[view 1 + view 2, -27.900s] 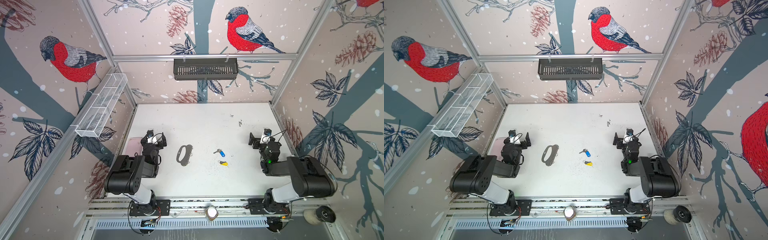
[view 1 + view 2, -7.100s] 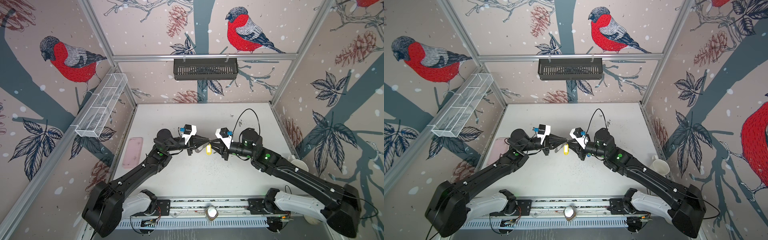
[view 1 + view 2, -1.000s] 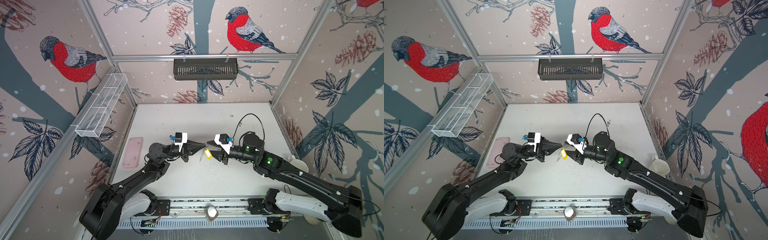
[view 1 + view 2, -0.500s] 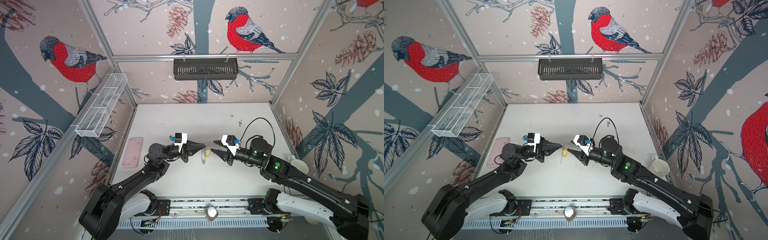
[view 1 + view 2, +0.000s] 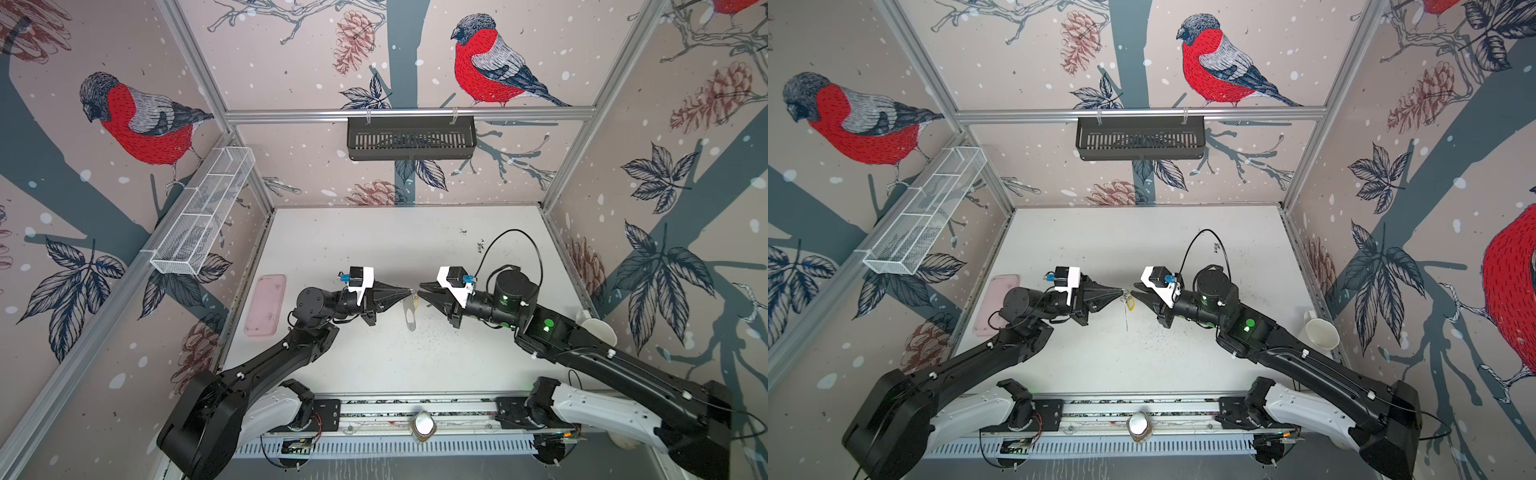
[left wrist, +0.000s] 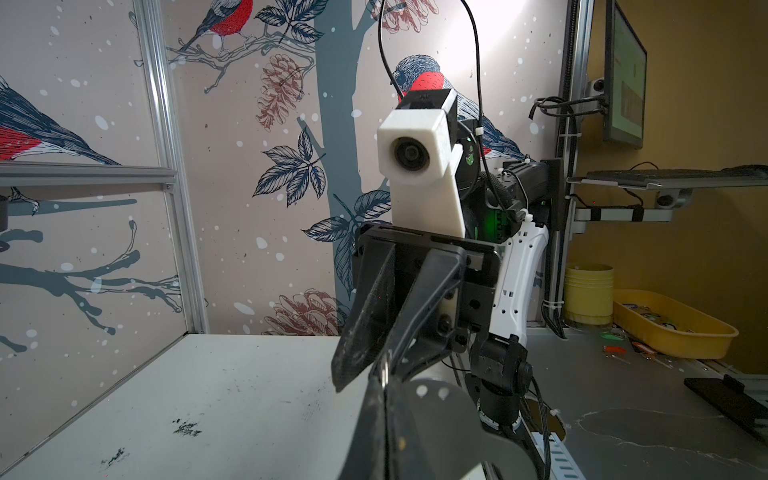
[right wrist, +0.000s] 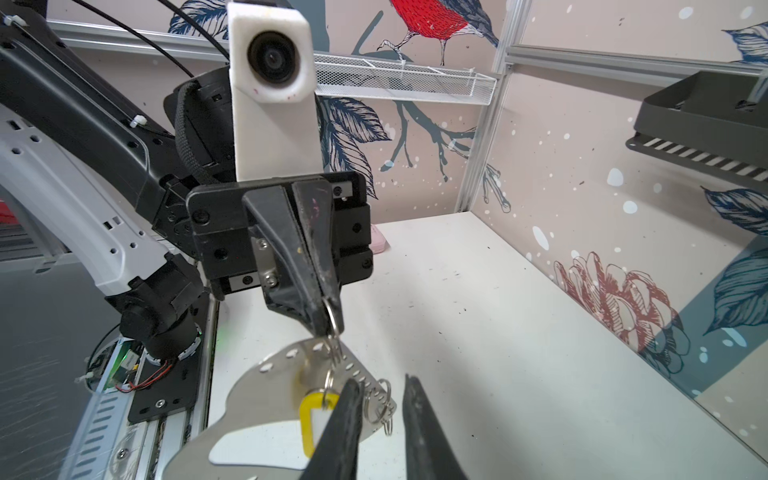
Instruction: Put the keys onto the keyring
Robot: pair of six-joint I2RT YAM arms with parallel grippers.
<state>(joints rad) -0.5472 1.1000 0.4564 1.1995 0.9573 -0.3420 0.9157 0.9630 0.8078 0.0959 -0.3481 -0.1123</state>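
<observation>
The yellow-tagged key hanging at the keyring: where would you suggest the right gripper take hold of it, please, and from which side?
Probably the yellow tag: it is the widest, flattest part, hanging from the keyring below the shut left gripper. Come in level from the side of the right gripper, pinching the tag's flat faces at its lower end.

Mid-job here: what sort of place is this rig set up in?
Most likely a lab or workshop robot cell: a white tabletop boxed in by silver aluminium frame bars and bird-print wall panels, with a flat monitor and a grey keyboard shelf just outside, seen in the left wrist view.
</observation>
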